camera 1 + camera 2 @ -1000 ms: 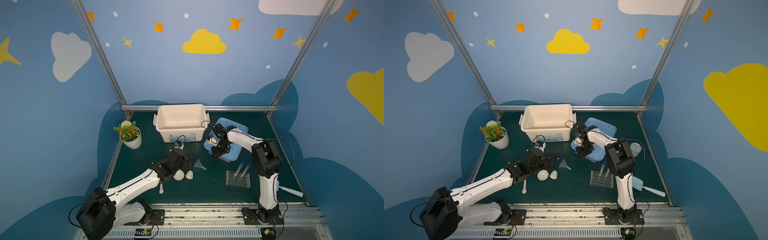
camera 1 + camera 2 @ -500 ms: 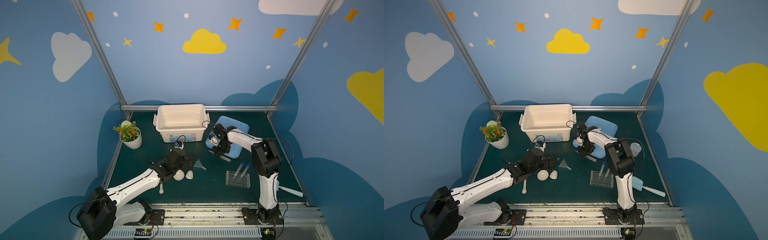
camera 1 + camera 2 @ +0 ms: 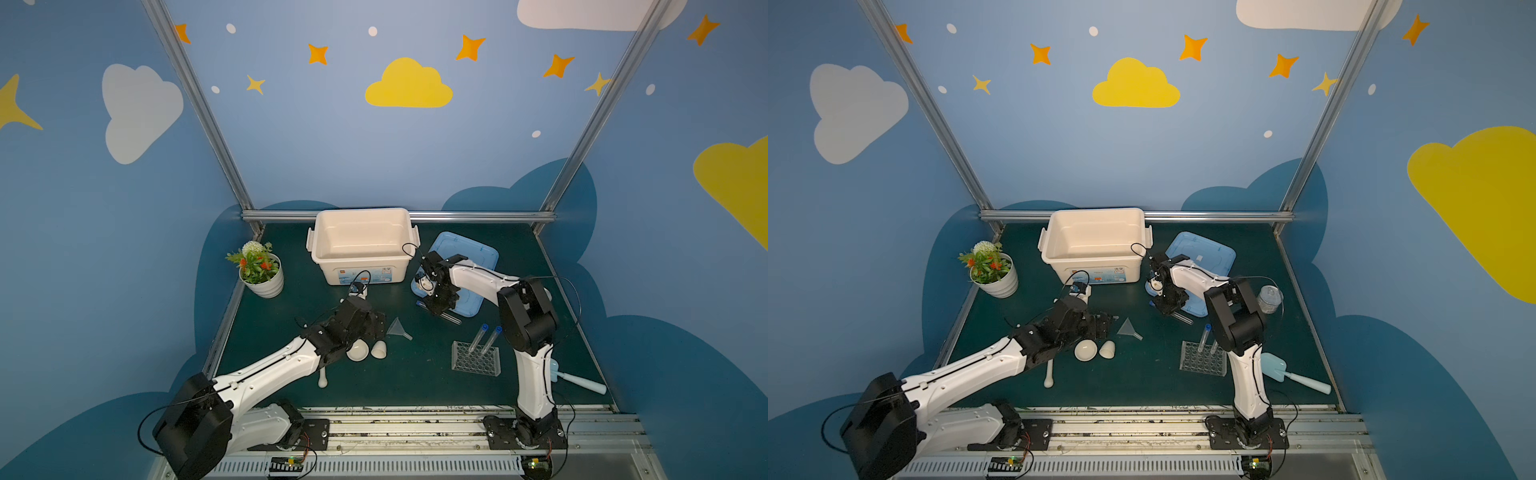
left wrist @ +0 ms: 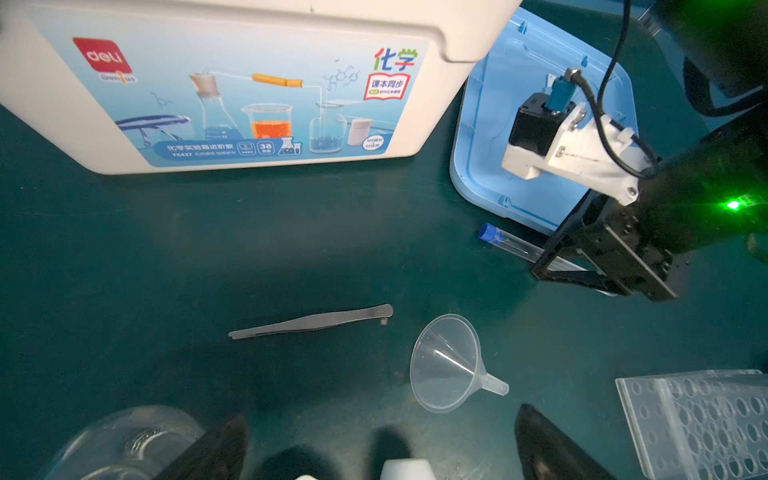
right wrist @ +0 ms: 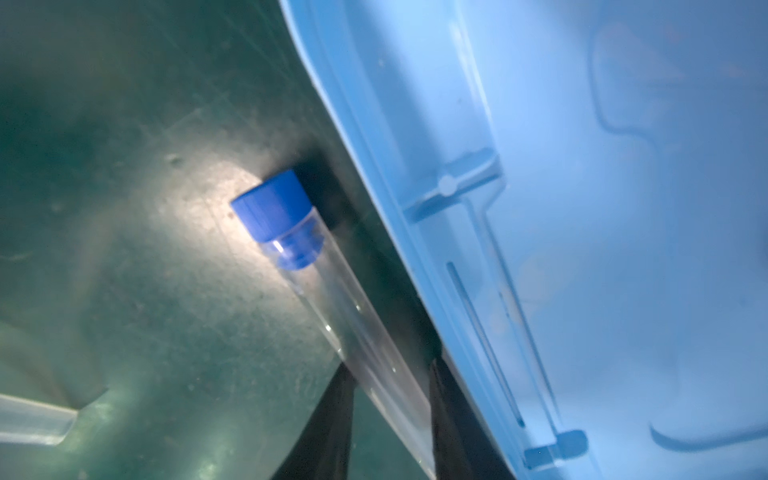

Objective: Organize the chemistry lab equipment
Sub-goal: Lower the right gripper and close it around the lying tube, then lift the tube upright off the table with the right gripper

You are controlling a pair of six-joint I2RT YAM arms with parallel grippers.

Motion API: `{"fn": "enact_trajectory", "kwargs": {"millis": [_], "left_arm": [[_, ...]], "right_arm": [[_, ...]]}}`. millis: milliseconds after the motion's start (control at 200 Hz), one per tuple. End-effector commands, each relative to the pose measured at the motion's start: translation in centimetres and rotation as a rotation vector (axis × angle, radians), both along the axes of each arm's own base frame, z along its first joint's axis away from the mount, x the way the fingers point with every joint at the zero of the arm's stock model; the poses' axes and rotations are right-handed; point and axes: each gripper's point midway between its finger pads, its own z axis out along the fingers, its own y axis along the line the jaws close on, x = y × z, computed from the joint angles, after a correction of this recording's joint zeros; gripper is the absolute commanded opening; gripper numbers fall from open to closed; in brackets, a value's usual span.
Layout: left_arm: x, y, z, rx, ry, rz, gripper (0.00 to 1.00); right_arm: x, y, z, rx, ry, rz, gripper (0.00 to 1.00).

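A clear blue-capped test tube (image 5: 332, 299) lies on the green mat against the blue lid's edge. My right gripper (image 5: 388, 374) is down over it, a finger to each side, still closing; both top views show this gripper (image 3: 440, 305) (image 3: 1169, 307). Two more tubes (image 3: 485, 337) stand in the clear rack (image 3: 476, 359). My left gripper (image 4: 386, 449) hangs open and empty over the white bowl (image 3: 358, 352) and cup (image 3: 379, 349). The funnel (image 4: 446, 363) and tweezers (image 4: 311, 322) lie just beyond it. The pestle (image 3: 322, 378) rests beside the left arm, and the glass flask (image 3: 1270, 298) stands behind the right arm.
A white bin (image 3: 361, 266) stands open at the back, the blue lid (image 3: 473, 253) flat to its right. A potted plant (image 3: 259, 270) sits at the back left. A pale blue scoop (image 3: 1291, 372) lies at the front right.
My right gripper has shifted from the lid's edge down onto the lying tube and its jaws have narrowed around it. The left arm has not moved.
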Motion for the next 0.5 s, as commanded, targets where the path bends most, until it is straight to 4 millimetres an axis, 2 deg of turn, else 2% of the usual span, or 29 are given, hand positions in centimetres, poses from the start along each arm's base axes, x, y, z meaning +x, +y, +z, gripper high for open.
{"fn": "enact_trajectory", "kwargs": {"millis": [0, 496], "left_arm": [[0.03, 0.29, 0.33, -0.01, -0.015, 0.01, 1.0], [0.0, 0.41, 0.64, -0.015, -0.024, 0.015, 1.0]], "right_arm": [[-1.23, -0.78, -1.32, -0.066, 0.03, 0.03, 0.31], [-1.19, -0.39, -0.94, -0.05, -0.007, 0.057, 0.21]]}}
